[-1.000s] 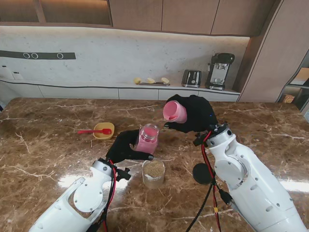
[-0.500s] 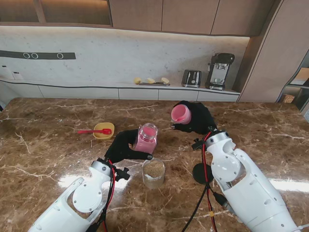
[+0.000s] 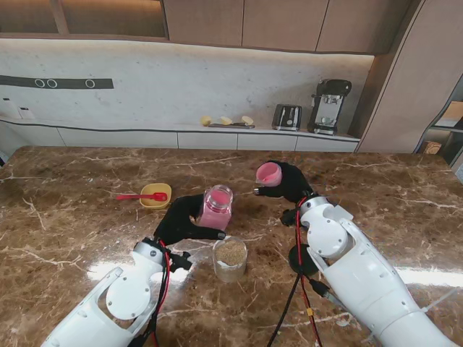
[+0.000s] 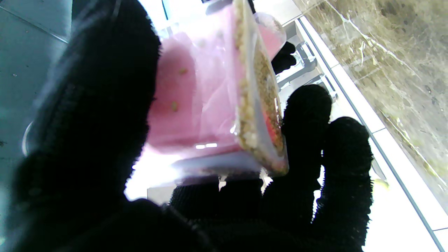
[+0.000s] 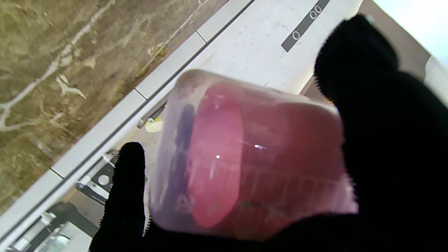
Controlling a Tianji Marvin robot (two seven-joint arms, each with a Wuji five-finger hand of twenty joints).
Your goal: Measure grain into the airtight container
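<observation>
the airtight container (image 3: pixel 217 207), a clear jar tinted pink, sits in the left hand (image 3: pixel 181 219) above the marble table (image 3: pixel 65 217), slightly left of centre. the black-gloved fingers (image 4: pixel 346 164) wrap around its side, with the thumb (image 4: pixel 94 105) pressed on the opposite wall, so the jar is clamped between them. in the left wrist view a layer of grain (image 4: pixel 260 105) lies against the jar's base, and a few loose kernels cling to the pink inner wall. the jar's open mouth tilts a little toward the right.

the right hand (image 3: pixel 286 182) is raised to the right of the jar, apart from it, and closes on a pink measuring cup (image 3: pixel 268 174). in the right wrist view the cup lies on its side, its mouth turned toward the right, with the thumb (image 5: pixel 127 189) at one side and the other fingers (image 5: pixel 381 115) curled over the opposite wall. no grain shows inside it.

nearer to me than the jar, a glass of grain (image 3: pixel 230 259) stands on the table, just beside the left wrist. a black lid (image 3: pixel 299 259) lies to its right, partly hidden by the right arm. farther left, a yellow bowl (image 3: pixel 156 196) holds a red spoon (image 3: pixel 141 196).
</observation>
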